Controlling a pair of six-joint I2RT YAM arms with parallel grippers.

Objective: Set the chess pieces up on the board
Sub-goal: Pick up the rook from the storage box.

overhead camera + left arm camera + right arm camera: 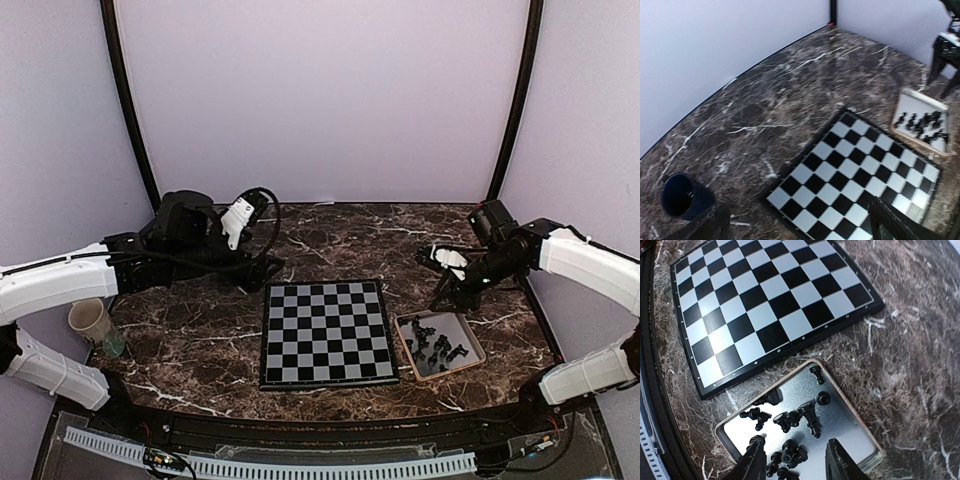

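The board lies flat in the middle of the table with no pieces on it, and also shows in both wrist views. Several dark chess pieces lie tumbled in the tan-rimmed tray to the right of the board. My right gripper hovers over the tray, its fingers apart with nothing between them. In the top view it hangs above the tray's far edge. My left gripper is wide open, above the table left of the board.
A cup stands near the table's left edge; in the left wrist view it looks dark blue. Pale walls enclose the marble table on three sides. The right arm shows at the top right of the left wrist view.
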